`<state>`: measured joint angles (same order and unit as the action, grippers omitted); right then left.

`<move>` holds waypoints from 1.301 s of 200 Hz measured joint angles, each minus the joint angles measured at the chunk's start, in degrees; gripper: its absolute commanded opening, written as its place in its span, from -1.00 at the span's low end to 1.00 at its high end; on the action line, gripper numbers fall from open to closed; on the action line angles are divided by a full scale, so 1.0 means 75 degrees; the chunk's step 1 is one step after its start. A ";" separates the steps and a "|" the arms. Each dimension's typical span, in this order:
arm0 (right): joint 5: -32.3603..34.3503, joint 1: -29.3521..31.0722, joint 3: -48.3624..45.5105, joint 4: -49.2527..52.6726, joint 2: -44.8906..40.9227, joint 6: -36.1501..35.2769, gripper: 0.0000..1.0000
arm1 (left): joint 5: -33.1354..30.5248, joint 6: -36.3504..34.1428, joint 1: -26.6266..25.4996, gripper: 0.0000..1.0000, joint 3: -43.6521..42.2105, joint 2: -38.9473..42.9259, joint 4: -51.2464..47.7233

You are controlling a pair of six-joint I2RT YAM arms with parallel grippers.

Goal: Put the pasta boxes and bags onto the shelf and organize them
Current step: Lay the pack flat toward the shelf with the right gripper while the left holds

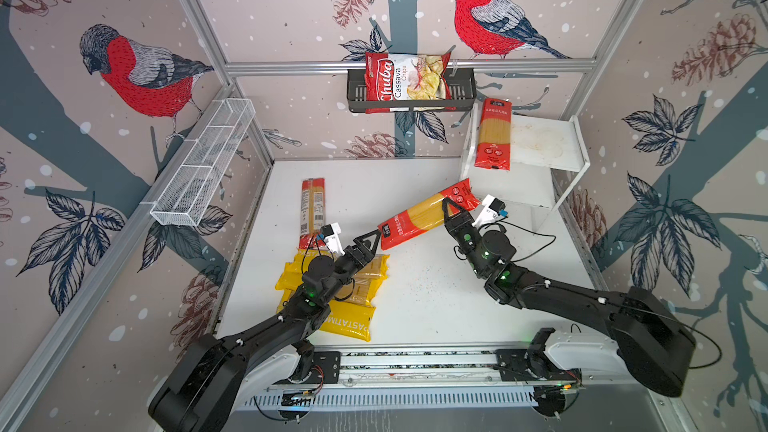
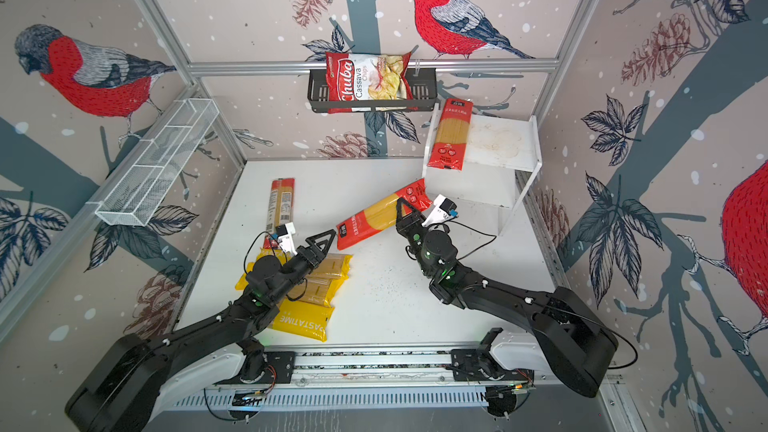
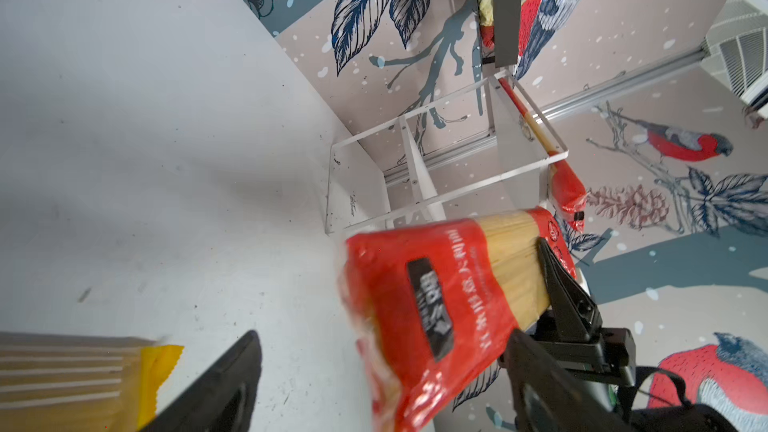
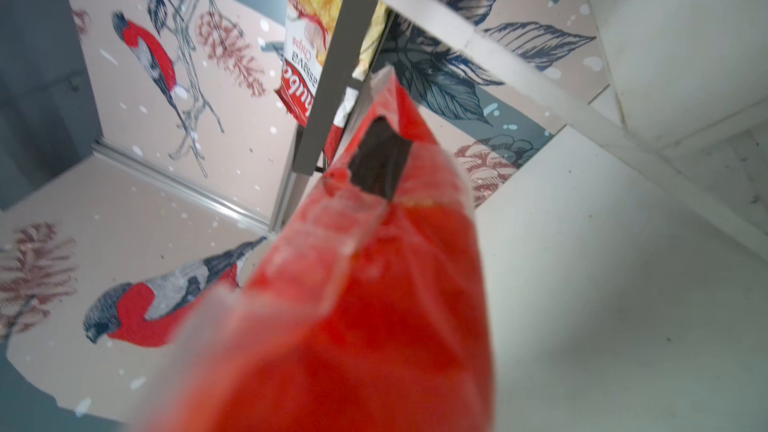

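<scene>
the red packet, closest to the lens, was pinched by the red end at the edge of its clear window by the right gripper and held aslant near the shelf. the left gripper was seen spread wide at the packet's other end, so no support was given there. with that long end unsupported, a droop or twist could be expected. the shelf edge might be struck, or the second red packet on the top board knocked.

Top views overhead, share whole table; wrist views close.
</scene>
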<state>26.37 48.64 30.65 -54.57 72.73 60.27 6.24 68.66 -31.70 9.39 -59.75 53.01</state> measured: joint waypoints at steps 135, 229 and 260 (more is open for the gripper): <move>0.2296 0.1408 -0.0236 -0.0236 0.0003 0.1664 -0.72 | -0.0868 0.1387 -0.1017 0.26 0.1046 -0.2836 0.3570; 0.2498 0.1626 -0.0487 -0.0699 -0.0035 0.1923 -0.24 | -0.0842 0.2028 -0.1017 -0.32 0.1300 -0.4229 0.4925; 0.2471 0.1597 -0.0545 -0.0717 -0.0035 0.1827 -0.11 | -0.0836 0.2072 -0.1017 -0.56 0.1323 -0.4313 0.5249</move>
<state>44.91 60.62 26.57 -59.94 72.47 73.97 -0.03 84.20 -39.33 19.31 -92.09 92.38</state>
